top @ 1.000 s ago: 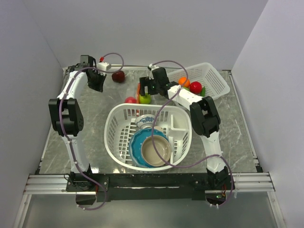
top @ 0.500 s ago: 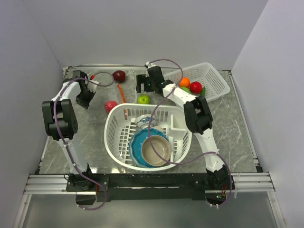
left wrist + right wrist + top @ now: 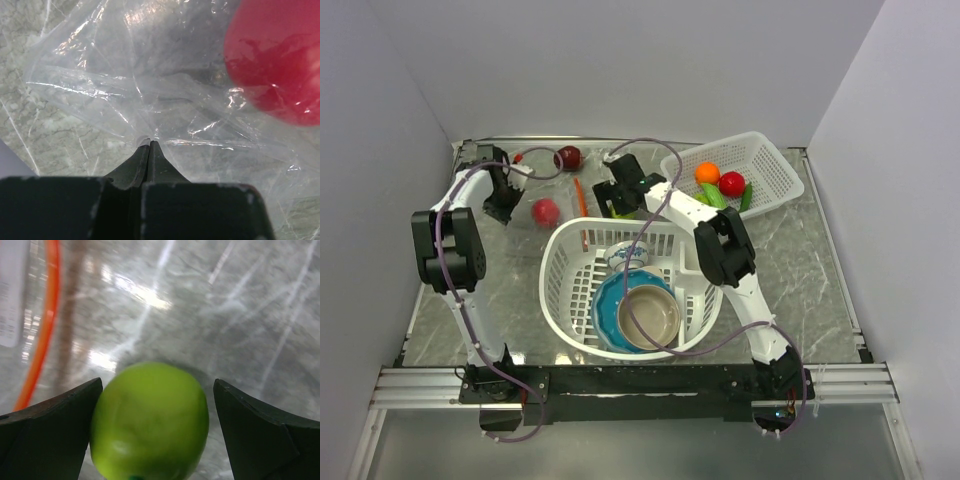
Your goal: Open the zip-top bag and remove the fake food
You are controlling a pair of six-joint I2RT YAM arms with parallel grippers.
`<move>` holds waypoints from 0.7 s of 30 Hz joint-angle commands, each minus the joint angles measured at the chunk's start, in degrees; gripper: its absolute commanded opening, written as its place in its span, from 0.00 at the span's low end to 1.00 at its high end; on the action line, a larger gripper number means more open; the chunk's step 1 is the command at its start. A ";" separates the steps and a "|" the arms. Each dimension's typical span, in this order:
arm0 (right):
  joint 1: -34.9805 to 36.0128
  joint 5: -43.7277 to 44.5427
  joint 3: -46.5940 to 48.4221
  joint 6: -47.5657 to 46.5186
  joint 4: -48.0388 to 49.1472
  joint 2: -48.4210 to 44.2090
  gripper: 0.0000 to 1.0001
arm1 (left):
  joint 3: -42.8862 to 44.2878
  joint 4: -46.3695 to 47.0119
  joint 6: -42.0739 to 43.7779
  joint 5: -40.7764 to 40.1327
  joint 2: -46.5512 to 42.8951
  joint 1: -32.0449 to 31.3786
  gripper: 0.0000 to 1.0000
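Note:
The clear zip-top bag [image 3: 150,80] lies flat on the marble table, its red-orange zip strip [image 3: 578,196] toward the basket. My left gripper [image 3: 150,142] is shut on an edge of the bag's film. A red fruit [image 3: 277,60] sits inside the bag, also seen from above [image 3: 545,211]. My right gripper [image 3: 157,385] is open and straddles a green apple [image 3: 150,422] on the table; the left finger touches it and the right finger stands apart. The zip strip shows to its left [image 3: 42,325]. A dark maroon fruit [image 3: 569,157] lies at the back.
A large white basket [image 3: 570,240] holding stacked bowls [image 3: 645,315] sits in the middle, just in front of both grippers. A white mesh tray [image 3: 770,165] at the back right holds an orange [image 3: 707,172], a red fruit [image 3: 731,183] and green pieces. Walls close the back and sides.
My right gripper has moved left and down until its open jaws straddle the green apple. The bag and its red fruit have settled on the table near my left gripper.

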 commanded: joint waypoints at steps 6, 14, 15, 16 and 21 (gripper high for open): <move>-0.78 4.01 -0.85 -1.22 -1.26 -3.71 0.89 | 4.51 -0.40 -2.04 0.02 -0.86 -0.36 0.90; -1.66 4.27 -5.77 0.44 4.54 -10.47 0.51 | 27.47 -9.53 -6.78 6.69 -2.99 -0.53 0.97; -1.75 4.71 -6.39 0.36 5.42 -12.22 0.48 | 31.11 -11.54 -7.66 8.27 -1.59 -0.53 0.97; -1.84 5.06 -6.57 0.45 5.69 -13.11 0.46 | 34.63 -12.26 -8.36 8.98 -0.79 -1.05 0.97; -5.43 5.94 -11.03 3.34 10.68 -21.70 0.32 | 40.66 -3.16 -8.64 10.92 2.29 -5.00 0.97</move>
